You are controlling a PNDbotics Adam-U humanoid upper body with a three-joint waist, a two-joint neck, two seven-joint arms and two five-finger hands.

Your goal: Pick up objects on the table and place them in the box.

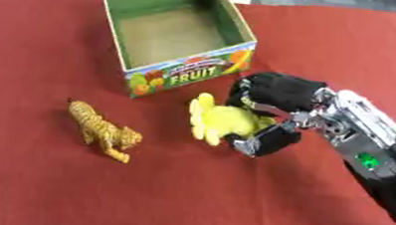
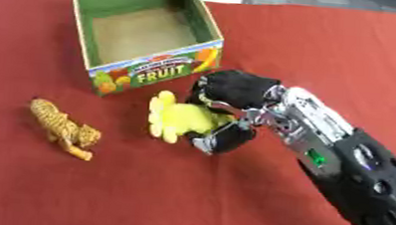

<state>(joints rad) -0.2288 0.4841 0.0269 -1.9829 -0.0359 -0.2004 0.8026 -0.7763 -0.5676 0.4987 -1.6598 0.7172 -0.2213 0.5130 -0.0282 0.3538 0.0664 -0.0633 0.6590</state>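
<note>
Right hand (image 1: 271, 112), black with silver joints, curls fingers and thumb around soft yellow lobed toy (image 1: 218, 120) on red cloth table (image 1: 39, 183). Beyond it: open cardboard FRUIT box (image 1: 191, 71). Striped plastic tiger (image 1: 104, 130) well left

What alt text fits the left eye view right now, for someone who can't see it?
The right robot hand is curled around a yellow toy on a red table, just in front of an open box marked FRUIT. A toy tiger stands to the left of the yellow toy, untouched.
</note>
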